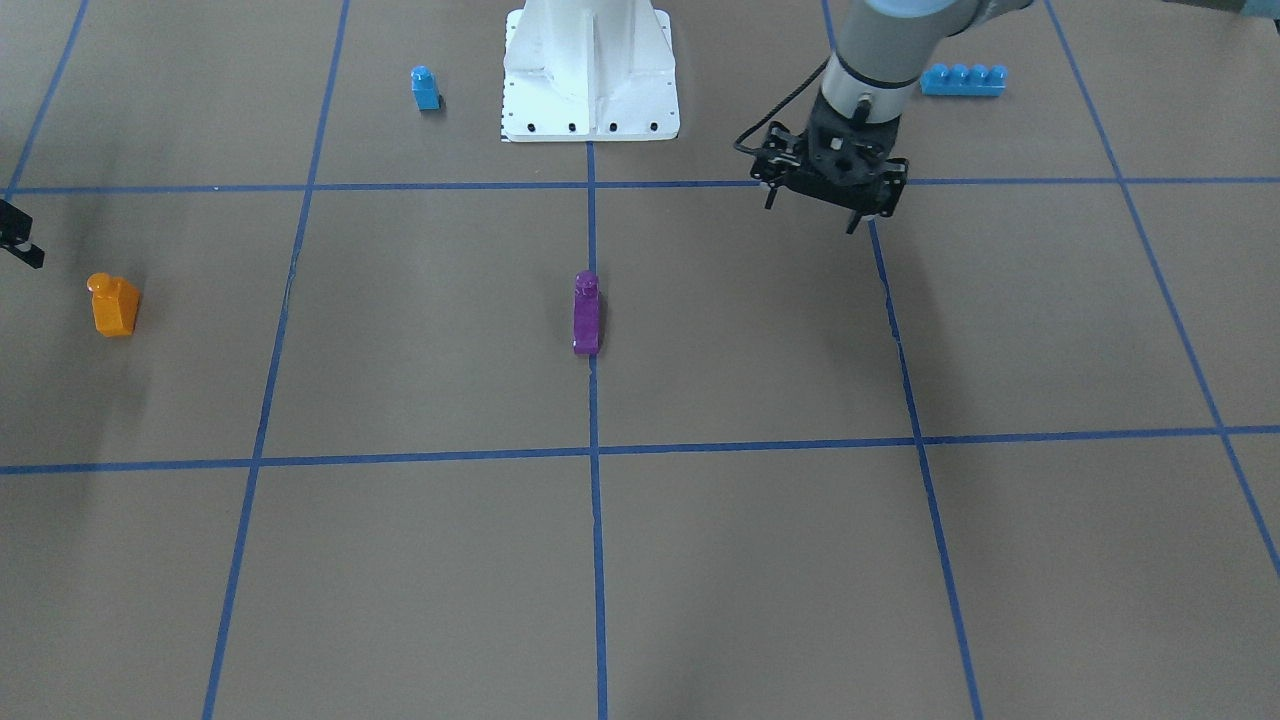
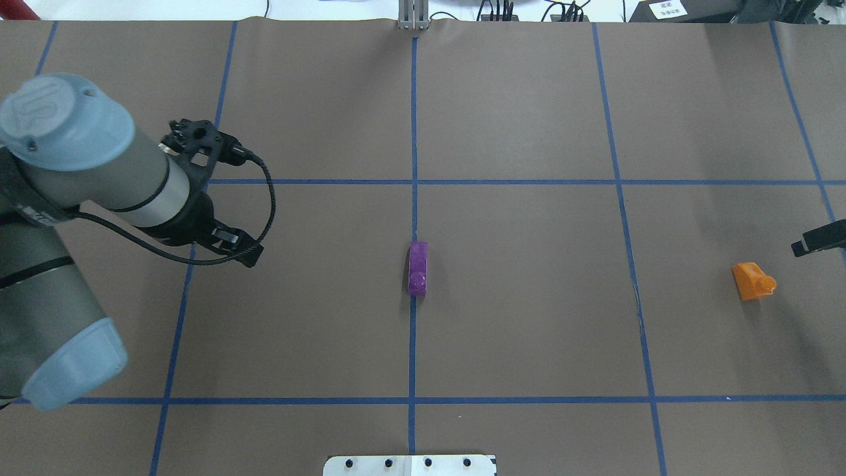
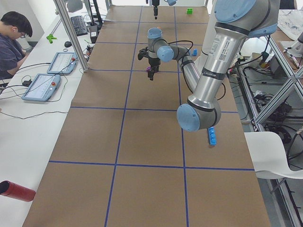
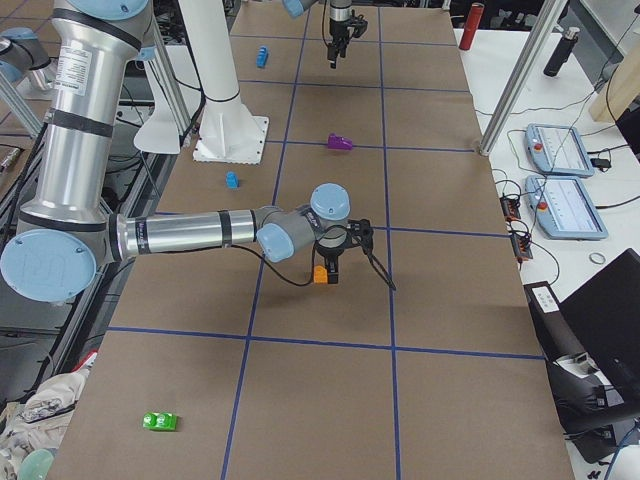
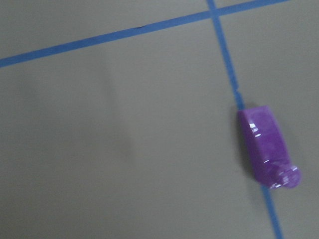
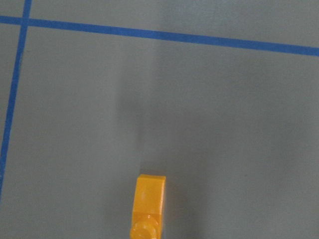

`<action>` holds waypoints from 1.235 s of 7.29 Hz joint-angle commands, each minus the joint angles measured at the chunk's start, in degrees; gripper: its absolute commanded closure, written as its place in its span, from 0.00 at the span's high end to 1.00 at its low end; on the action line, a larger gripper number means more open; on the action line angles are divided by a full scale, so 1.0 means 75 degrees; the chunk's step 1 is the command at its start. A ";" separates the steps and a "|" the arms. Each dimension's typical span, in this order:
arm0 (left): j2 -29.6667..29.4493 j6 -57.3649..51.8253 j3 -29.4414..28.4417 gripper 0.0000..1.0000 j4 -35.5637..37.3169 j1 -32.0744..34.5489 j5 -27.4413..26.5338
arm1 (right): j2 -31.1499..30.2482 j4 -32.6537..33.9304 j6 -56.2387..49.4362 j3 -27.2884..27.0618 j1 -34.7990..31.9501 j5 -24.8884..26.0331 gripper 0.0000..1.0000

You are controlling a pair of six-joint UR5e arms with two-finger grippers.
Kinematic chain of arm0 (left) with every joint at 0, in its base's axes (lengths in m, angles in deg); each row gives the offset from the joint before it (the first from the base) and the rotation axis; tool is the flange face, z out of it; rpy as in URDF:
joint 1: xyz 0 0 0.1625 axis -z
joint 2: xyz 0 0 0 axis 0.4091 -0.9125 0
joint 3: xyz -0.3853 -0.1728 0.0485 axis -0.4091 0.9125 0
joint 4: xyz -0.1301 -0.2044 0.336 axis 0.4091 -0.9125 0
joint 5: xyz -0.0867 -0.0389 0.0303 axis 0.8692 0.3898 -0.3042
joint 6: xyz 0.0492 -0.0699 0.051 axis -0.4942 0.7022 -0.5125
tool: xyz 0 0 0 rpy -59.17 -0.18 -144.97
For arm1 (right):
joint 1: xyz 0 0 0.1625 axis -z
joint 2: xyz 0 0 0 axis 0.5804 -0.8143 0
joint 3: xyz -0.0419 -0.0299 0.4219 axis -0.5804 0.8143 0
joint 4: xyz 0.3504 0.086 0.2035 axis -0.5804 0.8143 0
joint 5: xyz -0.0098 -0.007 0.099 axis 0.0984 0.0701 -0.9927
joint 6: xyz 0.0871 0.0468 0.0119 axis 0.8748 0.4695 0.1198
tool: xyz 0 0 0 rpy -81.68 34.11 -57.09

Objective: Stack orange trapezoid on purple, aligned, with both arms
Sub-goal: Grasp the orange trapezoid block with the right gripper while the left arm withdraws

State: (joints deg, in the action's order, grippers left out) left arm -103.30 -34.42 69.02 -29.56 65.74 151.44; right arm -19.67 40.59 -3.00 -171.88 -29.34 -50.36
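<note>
The orange trapezoid (image 1: 114, 306) lies on the brown table at my right side, its stud pointing outward. It also shows in the overhead view (image 2: 752, 281) and low in the right wrist view (image 6: 148, 206). Only a black tip of my right gripper (image 1: 20, 240) shows at the frame edge, just beside the brick and above it (image 4: 335, 255); I cannot tell if it is open. The purple brick (image 1: 586, 315) lies on the centre tape line (image 2: 418, 266), stud toward my base, and shows in the left wrist view (image 5: 266, 147). My left gripper (image 1: 812, 212) hangs open and empty, well to the purple brick's left.
A small blue single-stud brick (image 1: 425, 88) and a long blue four-stud brick (image 1: 963, 80) flank the white base pedestal (image 1: 590, 70). A green brick (image 4: 160, 421) lies far off at the table's right end. An operator (image 3: 12, 42) sits at the far side.
</note>
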 commanded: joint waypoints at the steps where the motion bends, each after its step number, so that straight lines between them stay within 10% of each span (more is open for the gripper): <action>1: 0.0280 -0.0605 0.0113 1.00 0.0002 0.0268 0.0249 | 0.0007 -0.0508 0.1001 0.0164 0.0800 0.0780 1.00; 7: 0.0210 -0.0500 0.0102 1.00 -0.0009 0.0233 0.0272 | 0.0077 -0.1401 0.1591 0.0869 0.1716 0.1371 0.85; 9: 0.0210 -0.0488 0.0090 1.00 -0.0009 0.0221 0.0272 | 0.0077 -0.1401 0.1603 0.0857 0.1752 0.1359 0.62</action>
State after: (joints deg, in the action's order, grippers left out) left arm -101.71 -38.12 69.74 -29.62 67.47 153.48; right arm -19.12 30.10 8.95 -165.40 -16.40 -40.11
